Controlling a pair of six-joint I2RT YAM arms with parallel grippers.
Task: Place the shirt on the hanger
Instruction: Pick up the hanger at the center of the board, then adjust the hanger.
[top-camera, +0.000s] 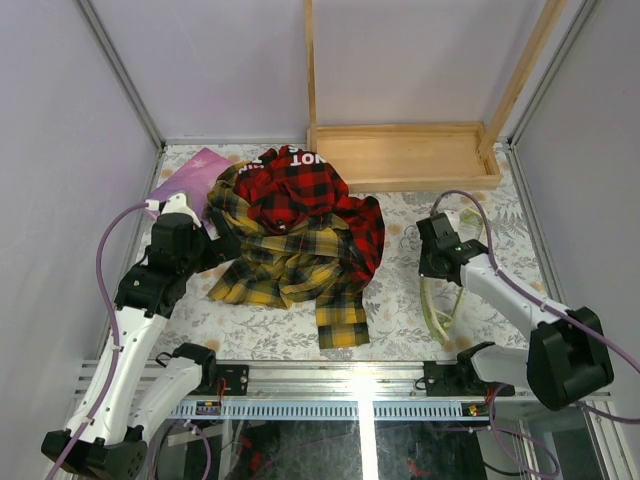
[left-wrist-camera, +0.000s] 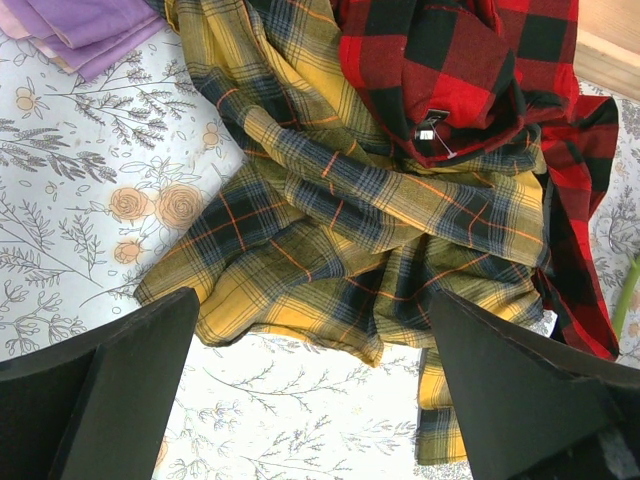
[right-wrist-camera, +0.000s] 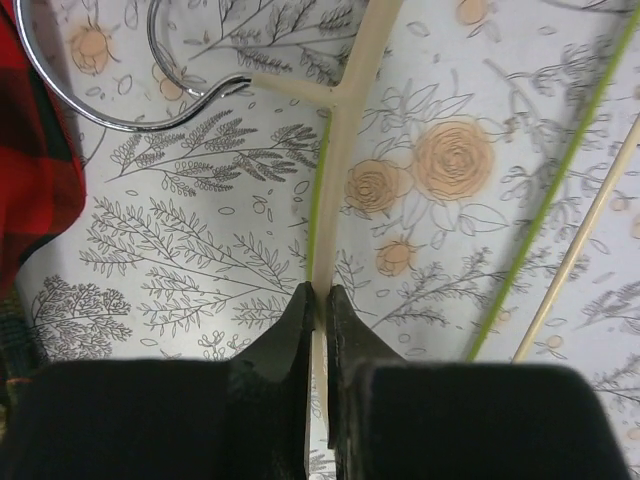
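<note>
Seen from above, the shirt (top-camera: 290, 268) is lying crumpled under a red plaid garment (top-camera: 312, 192). The left gripper (top-camera: 222, 247) is hovering at the shirt's left edge. The hanger (top-camera: 441, 300) is lying flat, well right of the shirt, beneath the right gripper (top-camera: 432, 262).

In the left wrist view, black fingers (left-wrist-camera: 130, 390) are standing wide apart over the shirt's hem.

In the right wrist view, the jaws are pinching the hanger's thin bar, just below its silver hook (right-wrist-camera: 120, 128).
</note>
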